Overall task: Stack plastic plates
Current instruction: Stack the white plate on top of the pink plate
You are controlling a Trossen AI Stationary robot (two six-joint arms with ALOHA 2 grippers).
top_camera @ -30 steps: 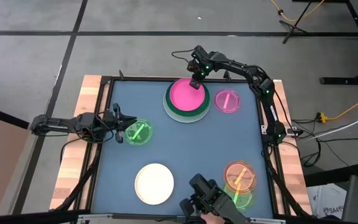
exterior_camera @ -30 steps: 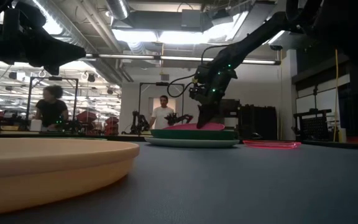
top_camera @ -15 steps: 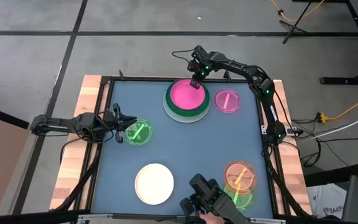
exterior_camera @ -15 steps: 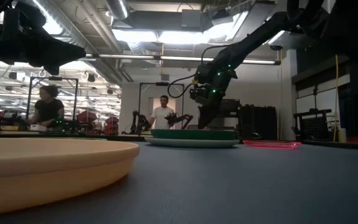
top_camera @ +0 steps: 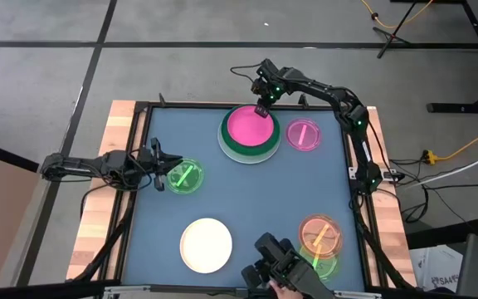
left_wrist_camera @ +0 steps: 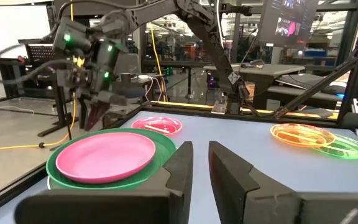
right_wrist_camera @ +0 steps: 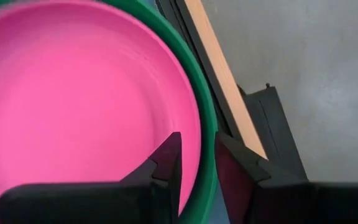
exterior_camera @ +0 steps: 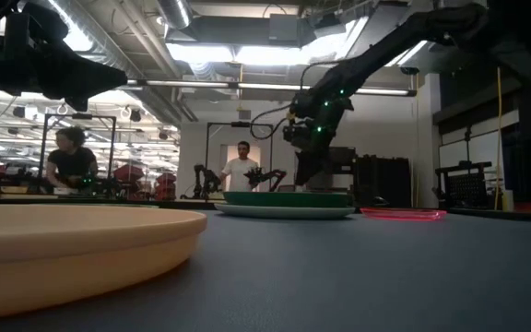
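Three large plates are sitting nested at the table's far edge in the high view: the hot pink plate (top_camera: 249,126) in the dark green plate (top_camera: 248,147), over a pale plate (top_camera: 221,133). The right gripper (top_camera: 260,108) is hovering at the stack's far rim. The cream plate (top_camera: 206,244) is lying well apart near the front edge, about midway between the arms. The left gripper (top_camera: 158,165) is waiting just beside a small green plate (top_camera: 182,176).

Low view: the right gripper (exterior_camera: 305,175) is hanging above the stack, apparently clear of it.

Left wrist view: the left gripper (left_wrist_camera: 196,163) is showing its fingers slightly parted, empty.

Right wrist view: the right gripper (right_wrist_camera: 199,163) is straddling the pink rim with a narrow gap; contact cannot be confirmed.
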